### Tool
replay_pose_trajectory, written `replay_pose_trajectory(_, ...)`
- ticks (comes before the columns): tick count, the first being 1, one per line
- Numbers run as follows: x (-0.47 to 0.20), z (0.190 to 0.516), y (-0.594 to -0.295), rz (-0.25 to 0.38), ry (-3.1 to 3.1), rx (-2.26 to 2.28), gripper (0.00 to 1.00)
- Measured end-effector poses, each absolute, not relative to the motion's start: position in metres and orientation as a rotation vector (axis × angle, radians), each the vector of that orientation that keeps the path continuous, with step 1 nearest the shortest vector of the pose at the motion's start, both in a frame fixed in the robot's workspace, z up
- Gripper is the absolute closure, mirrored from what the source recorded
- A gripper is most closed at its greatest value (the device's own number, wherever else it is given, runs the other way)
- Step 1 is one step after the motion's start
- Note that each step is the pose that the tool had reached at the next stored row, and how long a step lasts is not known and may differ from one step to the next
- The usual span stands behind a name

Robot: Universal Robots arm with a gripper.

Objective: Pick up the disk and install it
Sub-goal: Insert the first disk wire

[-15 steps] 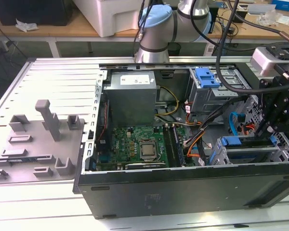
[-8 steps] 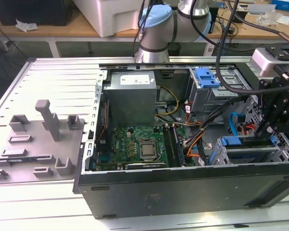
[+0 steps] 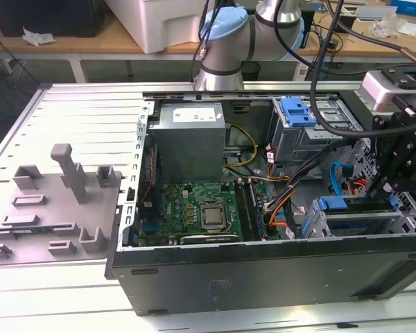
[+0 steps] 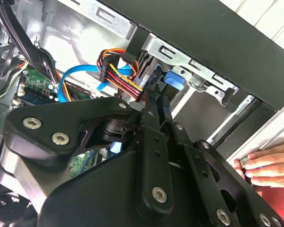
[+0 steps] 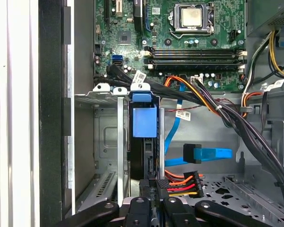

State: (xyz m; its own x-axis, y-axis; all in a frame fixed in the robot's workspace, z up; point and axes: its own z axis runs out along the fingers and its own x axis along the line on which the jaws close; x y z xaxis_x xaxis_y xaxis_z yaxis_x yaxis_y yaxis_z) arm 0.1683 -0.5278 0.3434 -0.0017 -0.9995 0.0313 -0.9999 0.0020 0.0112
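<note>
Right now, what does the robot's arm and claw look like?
The arm is silver metal tubes with light blue caps on its round joints, and black cables hang beside it. The claw is made of thick matte-black metal links held together by shiny silver screws, narrowing to thin black fingers.

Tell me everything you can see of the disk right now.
The disk stands on edge in a slot of the grey metal drive cage, at the case's front corner. In the first wrist view its blue plastic carrier tab faces the camera, with a dark body below. The hand sits right at its near end, beside the power plug. In the exterior view its blue edge shows.
</note>
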Motion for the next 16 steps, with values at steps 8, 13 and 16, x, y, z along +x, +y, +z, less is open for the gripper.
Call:
replay_pose_trajectory(8,0.1684,0.3416,-0.5279,0.023,-2.202,2.198,0.83)
replay_pose_trajectory(13,0.1684,0.3390,-0.5278,0.023,-2.202,2.198,0.83)
replay_pose_trajectory(16,0.1684,0.3382,-0.5278,0.022,-2.202,2.198,0.83)
